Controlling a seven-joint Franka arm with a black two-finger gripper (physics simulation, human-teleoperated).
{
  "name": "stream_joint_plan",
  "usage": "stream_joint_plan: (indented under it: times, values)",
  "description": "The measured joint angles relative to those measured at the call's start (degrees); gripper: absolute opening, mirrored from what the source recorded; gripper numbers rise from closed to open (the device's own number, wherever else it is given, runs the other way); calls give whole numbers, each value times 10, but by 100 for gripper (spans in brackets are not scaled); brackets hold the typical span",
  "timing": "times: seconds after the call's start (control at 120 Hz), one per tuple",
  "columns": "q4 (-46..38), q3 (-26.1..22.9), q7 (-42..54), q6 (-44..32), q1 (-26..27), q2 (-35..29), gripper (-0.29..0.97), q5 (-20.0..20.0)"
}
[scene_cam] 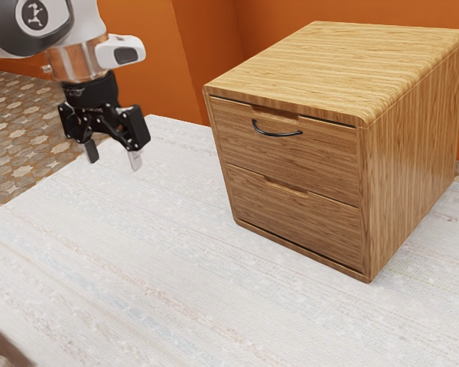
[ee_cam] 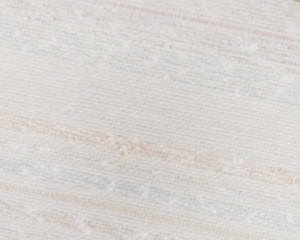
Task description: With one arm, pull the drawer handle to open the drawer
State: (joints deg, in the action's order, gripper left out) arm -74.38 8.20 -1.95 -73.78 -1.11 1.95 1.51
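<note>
Drawer handle (scene_cam: 275, 132), a black bar on the cabinet's (scene_cam: 344, 69) shut top drawer (scene_cam: 291, 153), sits well apart from the spread fingers. Gripper (scene_cam: 113, 159) hangs downward; best tip it level, then straddle the bar squarely.

One cabinet (scene_cam: 344, 61), two drawers (scene_cam: 306, 157) (scene_cam: 298, 215) (one black handle (scene_cam: 275, 133)), one hand (scene_cam: 113, 159).

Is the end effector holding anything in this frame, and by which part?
Nothing is held: the end effector hangs open above the tablecloth, apart from the drawer handle.
</note>
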Motion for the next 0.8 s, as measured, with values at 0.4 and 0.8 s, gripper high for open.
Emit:
stream_joint_plan:
  times: [0.4, 0.8]
  values:
    - [127, -4, -9, -2, 57, -5, 68, -12]
    - [133, -39, -395, 18, 47, 9, 68, -26]
